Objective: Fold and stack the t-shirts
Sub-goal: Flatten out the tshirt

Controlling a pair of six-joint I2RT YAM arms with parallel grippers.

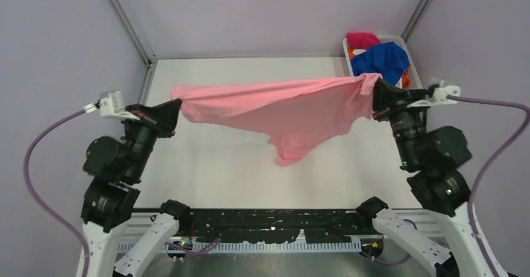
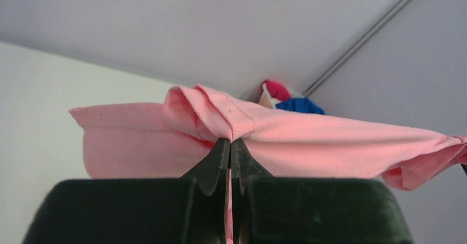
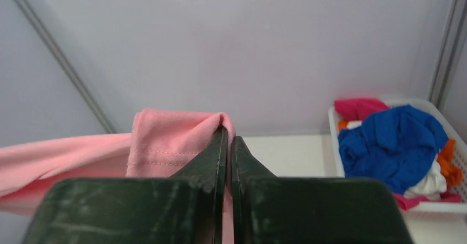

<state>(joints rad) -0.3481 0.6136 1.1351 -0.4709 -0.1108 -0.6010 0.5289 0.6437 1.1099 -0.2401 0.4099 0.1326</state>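
Nearest the arm bases, the left gripper (image 1: 177, 109) is raised over the left side of the table (image 1: 212, 164). Its jaws are pressed together on a bunched edge of the light pink t-shirt (image 1: 281, 111), and the left wrist view shows a sliver of pink cloth running down between the closed fingers. The right gripper (image 1: 377, 95) stands over the right side, likewise clamped on the shirt's other end. In the right wrist view a stitched hem folds over its fingertips.

Between the two, the pink shirt hangs in the air as a stretched band, with a loose flap drooping from its middle toward the near right. From above it is hard to tell whether the tip of that flap touches the tabletop.

Farther back, in the far right corner, the white mesh basket (image 3: 333, 139) holds the other shirts in a heap. The royal blue t-shirt (image 1: 382, 61) lies on top, with the magenta t-shirt (image 1: 362, 39) behind it at the far end. The orange t-shirt (image 3: 450, 167) lies along the right side, and a bit of the white t-shirt (image 3: 427, 184) shows under the blue.
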